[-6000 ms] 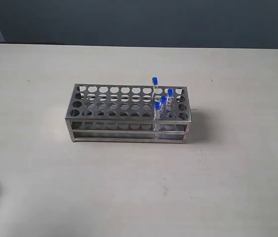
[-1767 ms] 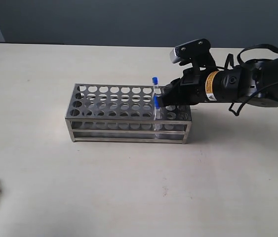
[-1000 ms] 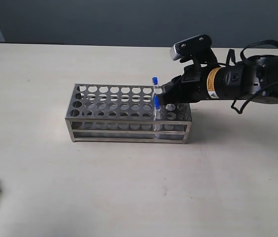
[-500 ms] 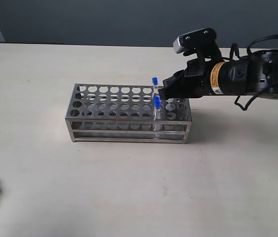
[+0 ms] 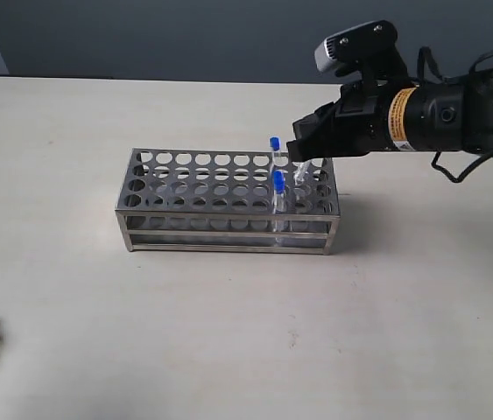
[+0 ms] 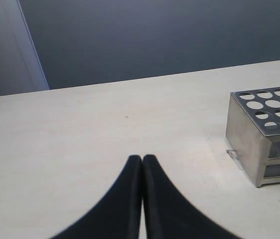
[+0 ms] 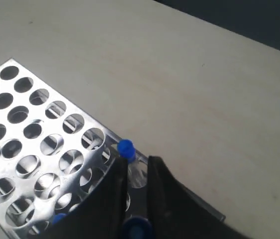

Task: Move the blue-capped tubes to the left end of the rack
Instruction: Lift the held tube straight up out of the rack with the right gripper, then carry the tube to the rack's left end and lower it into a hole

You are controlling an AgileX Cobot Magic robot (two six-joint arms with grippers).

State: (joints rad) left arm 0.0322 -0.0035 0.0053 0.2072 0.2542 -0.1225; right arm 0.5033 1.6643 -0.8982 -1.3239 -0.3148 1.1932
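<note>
1. The rack [image 5: 220, 197] stands near the middle of the table [image 5: 228, 332]. In the exterior view its long side runs from 9 o'clock to 3 o'clock.
2. The blue-capped tubes [image 5: 278, 180] that can be made out are all gathered at the rack's 3 o'clock end.
3. The rear tube [image 5: 274, 144] stands upright in the row toward 12 o'clock. The front tube [image 5: 278, 191] stands upright just toward 6 o'clock of it, in a nearer row.
4. The right gripper [image 5: 302, 153] reaches in from 3 o'clock and hangs above that same end of the rack.
5. Its fingers are clenched on the held tube [image 5: 300, 172]. The tube's clear body slants down below them, with the lower end about level with the top plate. Whether it is free of its hole cannot be told from here.
6. In the right wrist view the held tube's blue cap [image 7: 137, 230] sits between the two black fingers [image 7: 114, 199]. The rear tube [image 7: 125, 146] stands in the edge row just past the fingertips.
7. A sliver of blue [image 7: 57, 217] peeks out beside one finger, probably the front tube's cap.
8. The left gripper [image 6: 142, 162] is over bare table, well apart from the rack's end wall [image 6: 241, 139]. Its fingers are pressed together with nothing between them.
</note>
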